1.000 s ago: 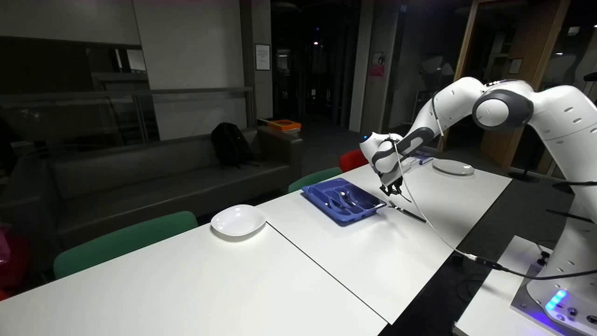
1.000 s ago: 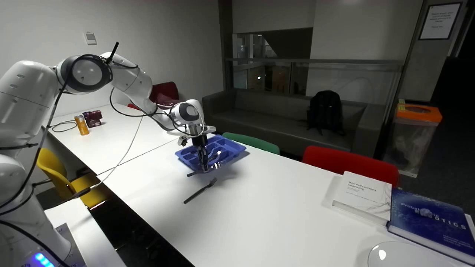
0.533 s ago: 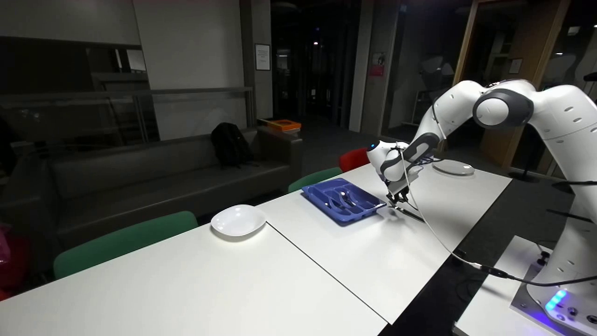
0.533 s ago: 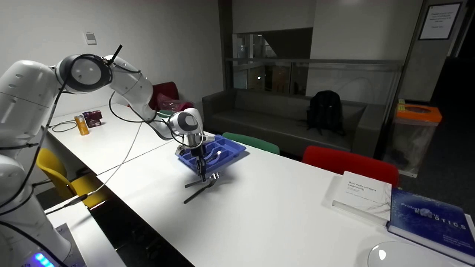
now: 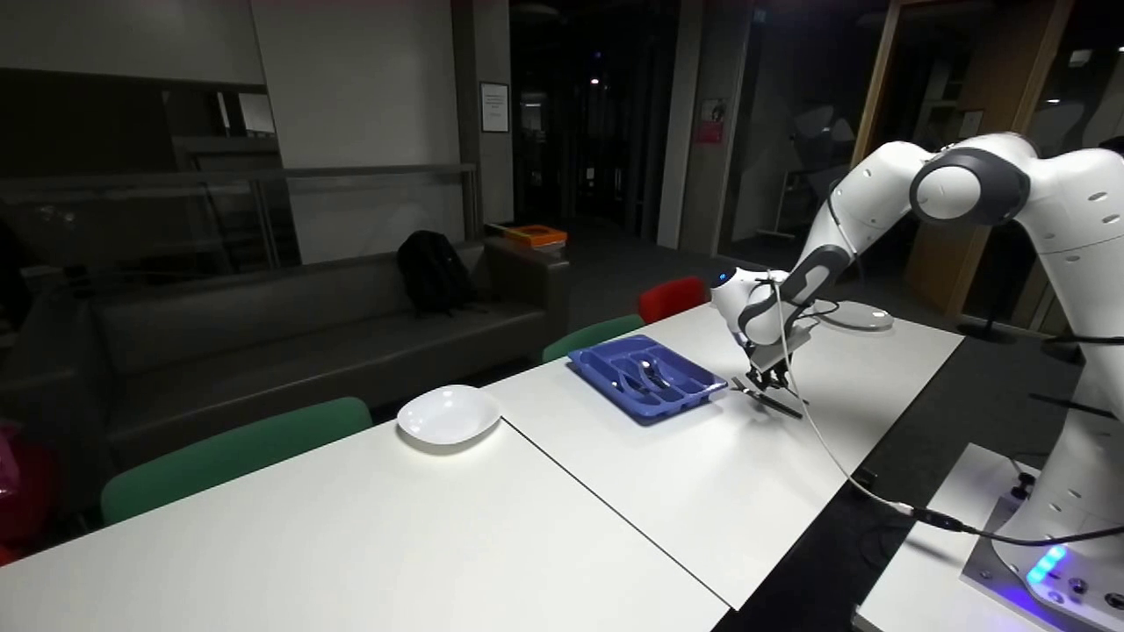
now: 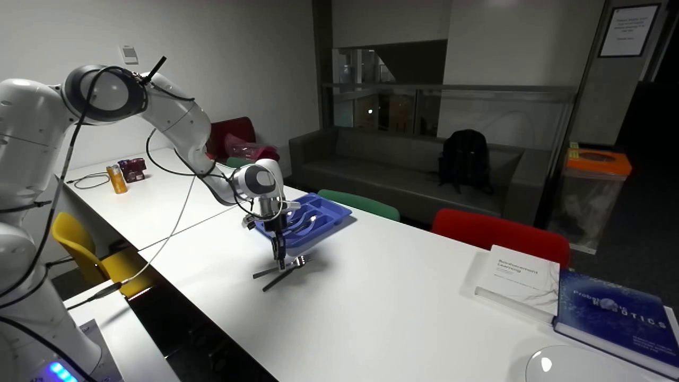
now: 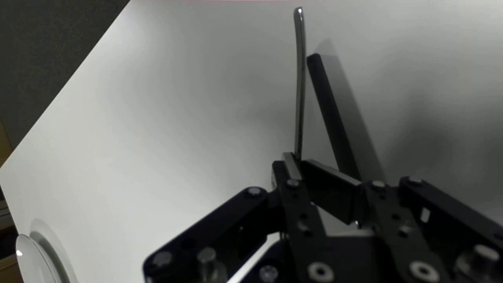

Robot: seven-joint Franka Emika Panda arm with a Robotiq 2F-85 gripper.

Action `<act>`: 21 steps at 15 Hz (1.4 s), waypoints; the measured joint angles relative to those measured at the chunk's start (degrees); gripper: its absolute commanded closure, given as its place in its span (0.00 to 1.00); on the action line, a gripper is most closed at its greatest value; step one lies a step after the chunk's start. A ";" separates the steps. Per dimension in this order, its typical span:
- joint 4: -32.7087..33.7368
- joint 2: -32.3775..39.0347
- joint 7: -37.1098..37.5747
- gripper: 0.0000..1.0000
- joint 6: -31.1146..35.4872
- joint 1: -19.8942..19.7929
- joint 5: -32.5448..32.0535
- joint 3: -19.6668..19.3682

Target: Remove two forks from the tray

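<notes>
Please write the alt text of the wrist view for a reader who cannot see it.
A black gripper pinches a shiny fork over a white table. A dark fork lies to its right, both showing only handles. A plate shows at the lower left.

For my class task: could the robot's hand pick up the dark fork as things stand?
Probably not: the dark fork lies close by, but the hand is occupied, shut on the silver fork.

Tray [image 6: 331, 211]: we see plain blue
One fork [image 7: 300, 86]: we see silvery grey
Other fork [image 7: 333, 118]: we see black
Gripper [image 7: 300, 160]: mostly black
Table [image 6: 398, 297]: plain white
</notes>
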 measured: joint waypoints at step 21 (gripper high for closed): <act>-4.36 -0.90 -0.36 0.98 8.10 -0.70 -6.86 -0.18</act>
